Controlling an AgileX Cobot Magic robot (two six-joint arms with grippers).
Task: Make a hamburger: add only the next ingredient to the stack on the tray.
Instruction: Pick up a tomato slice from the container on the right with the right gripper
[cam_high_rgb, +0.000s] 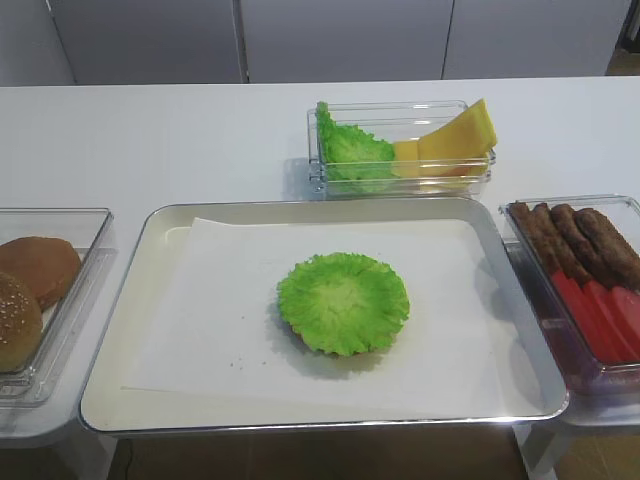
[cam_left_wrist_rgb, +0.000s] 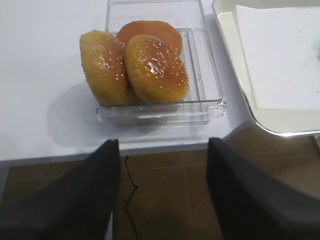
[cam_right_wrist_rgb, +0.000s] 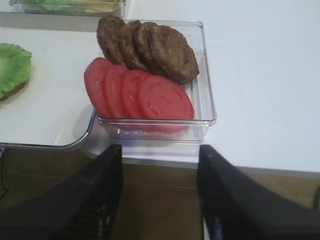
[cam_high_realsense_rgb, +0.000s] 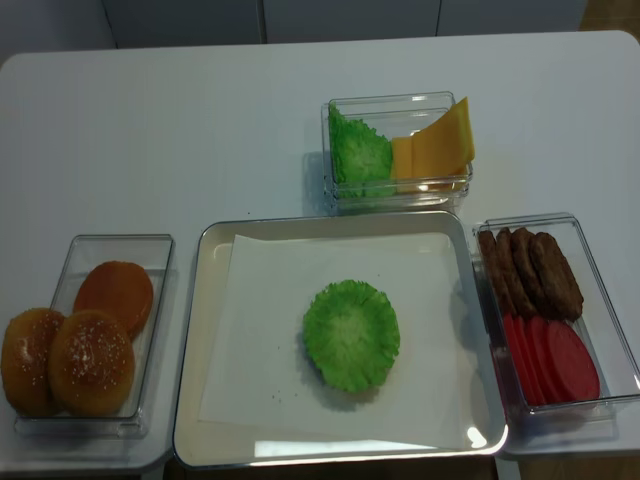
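Note:
Several red tomato slices (cam_right_wrist_rgb: 165, 97) lean in a row at the near end of a clear bin (cam_right_wrist_rgb: 207, 90), right of the tray; they also show in the overhead views (cam_high_realsense_rgb: 560, 360) (cam_high_rgb: 600, 315). My right gripper (cam_right_wrist_rgb: 160, 150) hovers off the table's front edge just short of that bin, open and empty. The stack (cam_high_rgb: 343, 302), a ruffled green lettuce leaf (cam_high_realsense_rgb: 351, 334) over a thin brown base, sits mid-tray on the white liner. The silver tray (cam_high_rgb: 130, 390) fills the centre. My left gripper (cam_left_wrist_rgb: 163, 142) is open and empty, off the table's edge before the bun bin.
Brown meat patties (cam_right_wrist_rgb: 150, 45) share the far end of the tomato bin. A back bin (cam_high_rgb: 400, 150) holds folded lettuce and yellow cheese wedges. Sesame buns (cam_left_wrist_rgb: 145, 65) fill the left bin. Brown floor lies below the table's front edge.

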